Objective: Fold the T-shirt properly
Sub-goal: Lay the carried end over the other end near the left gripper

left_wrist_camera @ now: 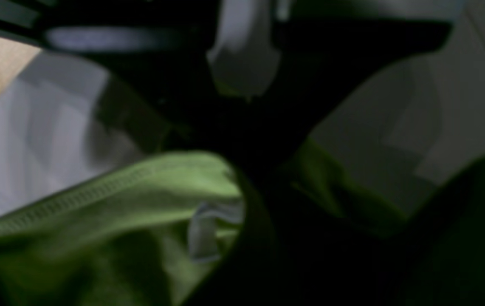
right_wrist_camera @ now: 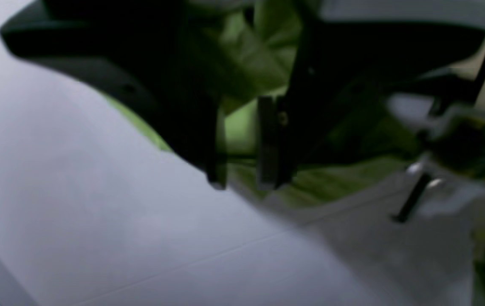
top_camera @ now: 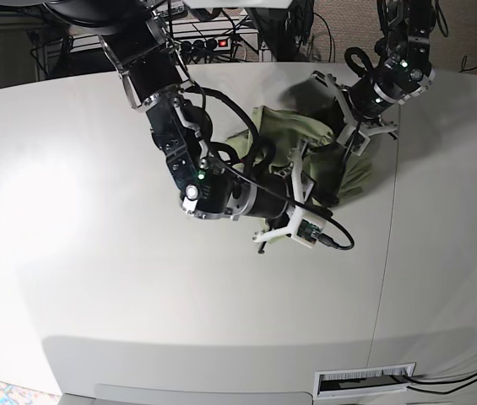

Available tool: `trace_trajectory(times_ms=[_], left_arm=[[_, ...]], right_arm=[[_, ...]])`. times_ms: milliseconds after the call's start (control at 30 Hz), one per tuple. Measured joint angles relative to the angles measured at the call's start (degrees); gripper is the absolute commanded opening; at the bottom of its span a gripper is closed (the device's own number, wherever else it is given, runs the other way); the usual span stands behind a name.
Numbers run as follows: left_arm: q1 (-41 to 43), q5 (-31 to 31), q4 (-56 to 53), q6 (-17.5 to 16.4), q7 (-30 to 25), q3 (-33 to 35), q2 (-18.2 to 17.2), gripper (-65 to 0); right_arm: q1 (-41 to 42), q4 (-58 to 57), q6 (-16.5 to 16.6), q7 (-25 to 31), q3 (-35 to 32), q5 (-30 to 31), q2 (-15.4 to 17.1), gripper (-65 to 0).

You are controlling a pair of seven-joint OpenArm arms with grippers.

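Both of my claws are raised well above the desk at the T-shirt (top_camera: 306, 135), which lies bunched in a crumpled heap on the far right part of the desk (top_camera: 94, 278), not spread flat. On the left claw (left_wrist_camera: 242, 91) the jaws are clenched; green cloth crowds right up around them in the left wrist view, with the ribbed neck edge and the small pale label (left_wrist_camera: 208, 231) just below, but the picture is too dark and blurred for me to say the cloth is pinched between them. On the right claw (right_wrist_camera: 242, 165) the jaws stand partly apart with a gap between the two dark fingers (right_wrist_camera: 272, 140); green cloth shows behind that gap, and I cannot tell whether any of it is caught.

Judging by the way it slumps and creases, this shirt is light, thin and limp. It will not hold a shape when lifted, it will sag and drag, and a loose pinch could slip off a single layer. I think the firmer places to take hold are the stitched edges: the ribbed collar, the shoulder seams, the bottom hem. Two corners held apart would let it hang open before it is laid flat.

Counted: one T-shirt, one label, two claws, one desk.
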Motion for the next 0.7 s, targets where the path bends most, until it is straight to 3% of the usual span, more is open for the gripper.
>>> trace_trajectory(times_ms=[267,467,700], left_arm=[[-0.02,0.02,0.0,0.0,0.07,-0.04,0.0,-65.0],[0.24,0.5,4.17,-0.02,5.68,-0.42,-0.13,-65.0],[0.11,0.26,13.38,0.0,10.51,-1.53,-0.26,-65.0]], right_arm=[[0.26,-9.35,0.11,11.67,0.0,-11.1,-0.92,-51.4],[3.08,-10.67,0.13,11.98,0.39,-13.2,-1.09,-51.4],[5.35,-10.67,0.11,11.54,6.8,-13.22,-1.36,-51.4]])
